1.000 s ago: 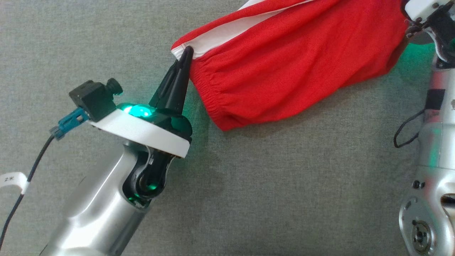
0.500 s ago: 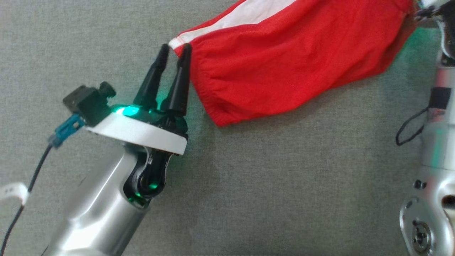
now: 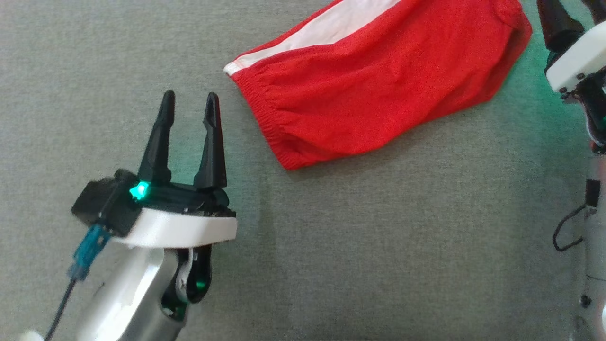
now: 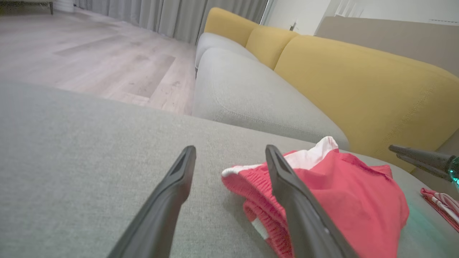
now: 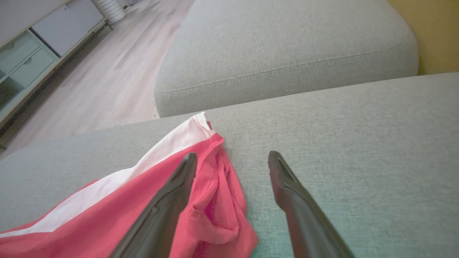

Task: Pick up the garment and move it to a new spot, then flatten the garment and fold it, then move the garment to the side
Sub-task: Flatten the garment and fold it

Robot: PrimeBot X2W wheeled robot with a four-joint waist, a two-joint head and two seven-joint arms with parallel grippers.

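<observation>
The garment [image 3: 378,85] is a pair of red shorts with a white side stripe, lying loosely folded on the grey cushion [image 3: 331,246]. My left gripper [image 3: 189,102] stands open, down and to the left of its waistband corner, touching nothing. In the left wrist view the gripper [image 4: 230,148] frames bare cushion, with the garment [image 4: 351,200] just right of it. My right gripper [image 5: 233,155] is open at the garment's [image 5: 125,215] other end. Its left finger hangs over the crumpled edge without gripping it. In the head view its fingers [image 3: 554,23] show at the top right.
A grey sofa seat [image 4: 244,93] with yellow back cushions [image 4: 358,79] lies beyond the cushion edge, and wooden floor [image 4: 89,57] to the side. A red-and-white striped piece of cloth [image 4: 441,204] lies at the far right. A pale cabinet [image 5: 32,61] stands across the floor.
Both grippers have opened and let go of the garment, which now rests on the cushion. My left gripper has drawn back down and left, away from the waistband corner.
</observation>
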